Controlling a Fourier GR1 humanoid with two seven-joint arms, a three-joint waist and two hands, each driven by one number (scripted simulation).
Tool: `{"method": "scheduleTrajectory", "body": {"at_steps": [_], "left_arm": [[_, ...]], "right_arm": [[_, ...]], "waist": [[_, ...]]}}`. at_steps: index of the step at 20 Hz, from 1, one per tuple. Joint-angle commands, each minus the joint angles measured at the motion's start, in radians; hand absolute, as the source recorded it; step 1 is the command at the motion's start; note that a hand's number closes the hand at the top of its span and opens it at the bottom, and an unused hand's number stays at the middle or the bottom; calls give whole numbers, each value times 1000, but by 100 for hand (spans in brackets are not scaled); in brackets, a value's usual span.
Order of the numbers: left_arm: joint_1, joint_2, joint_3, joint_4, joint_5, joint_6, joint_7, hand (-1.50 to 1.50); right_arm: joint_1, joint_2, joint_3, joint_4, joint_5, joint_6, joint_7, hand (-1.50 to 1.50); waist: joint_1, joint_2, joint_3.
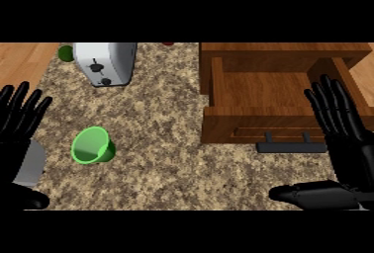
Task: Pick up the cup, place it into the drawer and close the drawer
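**Robot hand on each side spread, cup not yet touched**

Your left robot hand [21, 114] sits at the left edge with fingers straight and fanned, holding nothing. Your right robot hand [342, 129] shows the same at the right edge, fingers straight, thumb stretched along the bottom, just in front of the drawer [219, 89].

The green cup [93, 145] lies on the speckled worktop [161, 123], left of centre, much nearer your left robot hand than your right, and well apart from the drawer. It stands upright: its mouth faces up, its base points down, so the long axis runs vertically.

Expect it to be light, stiff and smooth, likely to tip or skid if you nudge it. Take it across the wall near the rim, thumb on one side and fingers on the other.

The drawer stands pulled open, wooden floor showing, dark handle [291, 147] on its front. A toaster [107, 62] stands at the back, clear of your path.
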Motion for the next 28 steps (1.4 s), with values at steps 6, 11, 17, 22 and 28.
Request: {"method": "scheduleTrajectory", "body": {"at_steps": [6, 11, 17, 22, 28], "left_arm": [[-86, 72, 77, 322, -39, -109, -71, -150], [-71, 24, 46, 440, -173, -108, -208, -150], [-151, 2, 25, 755, -353, -67, -428, -150], [-163, 69, 56, 964, -375, -150, -577, -150], [-304, 57, 39, 1289, -493, -74, -775, -150]], "right_arm": [[-75, -20, -84, 98, -54, 44, -7, -150], [-83, 1, -47, 142, 12, 47, -65, -150], [-121, 10, -38, 148, 30, 34, -54, -150], [-203, -38, -111, 148, -45, 64, 42, -150], [-218, -14, -86, 122, -26, 39, 63, -150]], "waist": [[-4, -2, 1], [-2, -2, 1], [-9, 0, 0], [-7, 0, 0], [-20, 3, -1]]}}
